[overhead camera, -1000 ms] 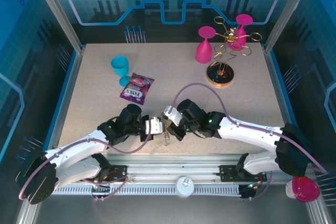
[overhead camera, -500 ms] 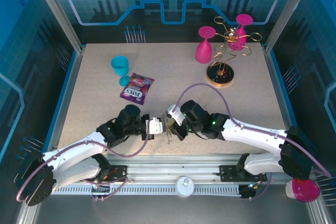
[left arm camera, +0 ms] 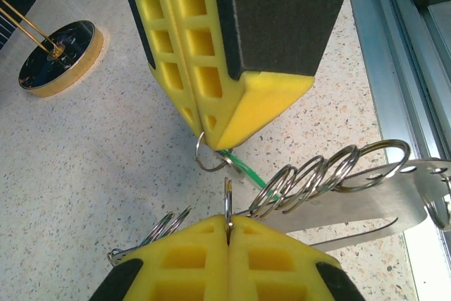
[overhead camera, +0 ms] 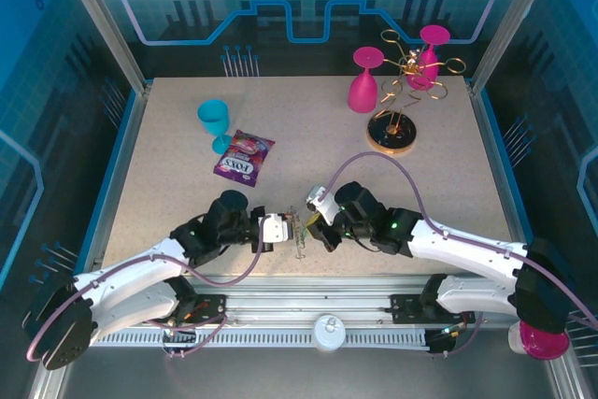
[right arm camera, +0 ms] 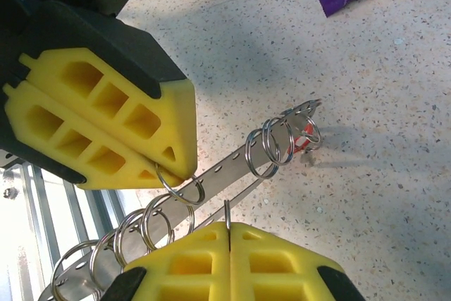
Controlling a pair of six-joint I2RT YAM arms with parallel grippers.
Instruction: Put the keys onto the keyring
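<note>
The keyring (overhead camera: 299, 240) is a flat grey metal strip held up above the table near the table's front edge between the two arms, and several split rings are threaded on it (left arm camera: 366, 202). My left gripper (overhead camera: 283, 229) is shut on one split ring (left arm camera: 227, 202) that stands edge-on between its yellow fingers. My right gripper (overhead camera: 310, 220) faces it from the right, shut on a small ring (left arm camera: 210, 160) with the green-tagged key (left arm camera: 243, 168) hanging under it. In the right wrist view my right gripper (right arm camera: 229, 234) pinches a thin ring edge, and the red-tagged key (right arm camera: 304, 139) hangs at the keyring's far end (right arm camera: 232, 167).
A purple snack packet (overhead camera: 243, 158) and a cyan cup (overhead camera: 213, 119) lie at the back left. A gold wire rack (overhead camera: 402, 128) with pink glasses (overhead camera: 364, 81) stands at the back right. The metal front rail (overhead camera: 327, 301) runs just in front of the keyring.
My right arm has shifted slightly right, its gripper still at the keyring. The left gripper has barely moved. Both stay shut.
</note>
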